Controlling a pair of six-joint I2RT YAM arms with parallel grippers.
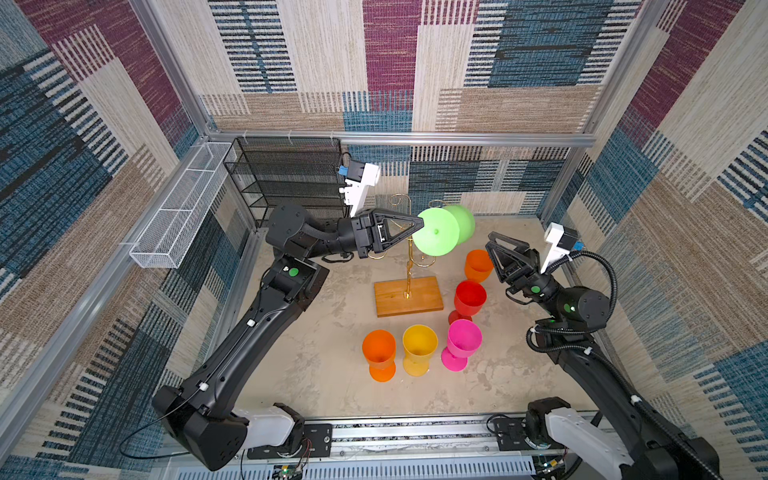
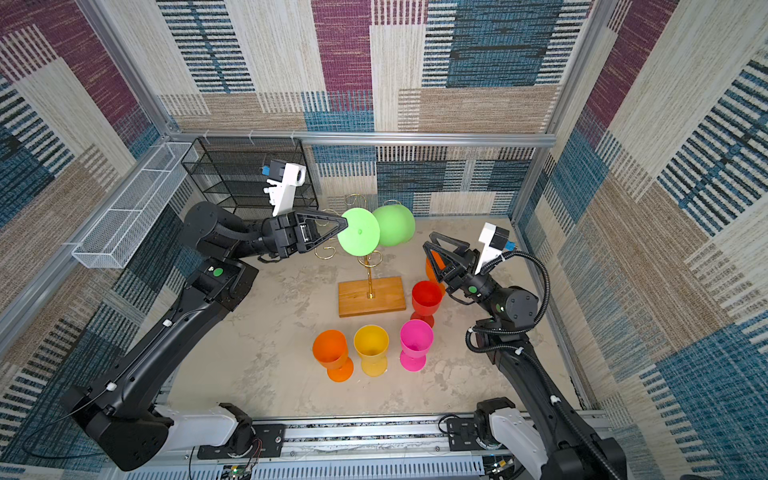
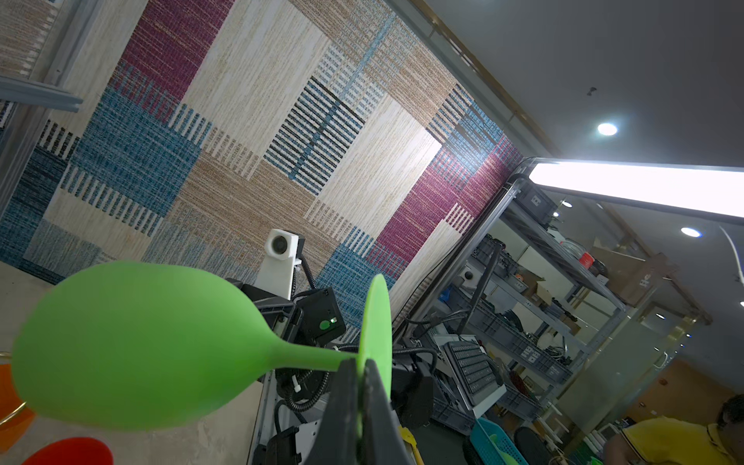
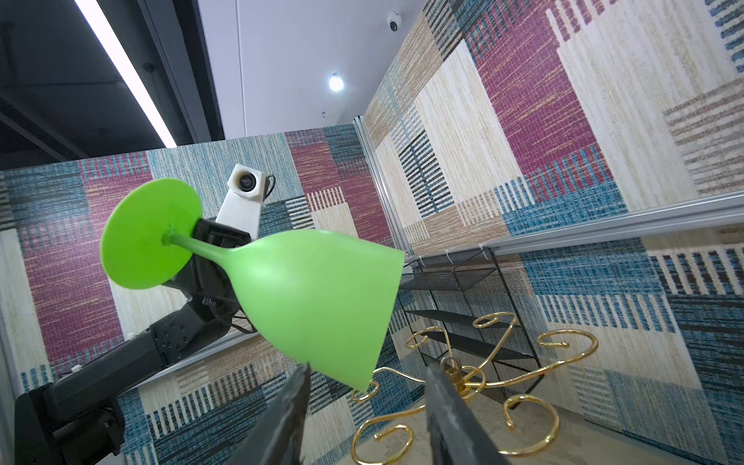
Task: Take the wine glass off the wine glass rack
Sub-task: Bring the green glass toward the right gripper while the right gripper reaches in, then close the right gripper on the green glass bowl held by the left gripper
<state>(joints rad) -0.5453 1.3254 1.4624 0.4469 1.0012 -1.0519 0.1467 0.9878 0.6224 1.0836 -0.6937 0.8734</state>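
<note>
Table (image 1: 316, 386): wine glass rack (image 1: 428, 297), goblets (image 1: 419, 340)

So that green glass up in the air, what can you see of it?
The green wine glass looks like matte, opaque plastic, all one bright green: a rounded bowl, a thin stem and a flat round foot. It lies on its side in the air, up by the top of the gold rack. The left tool is shut on the edge of its foot; nothing else clearly touches it. The bowl's mouth points away from that tool.
</note>
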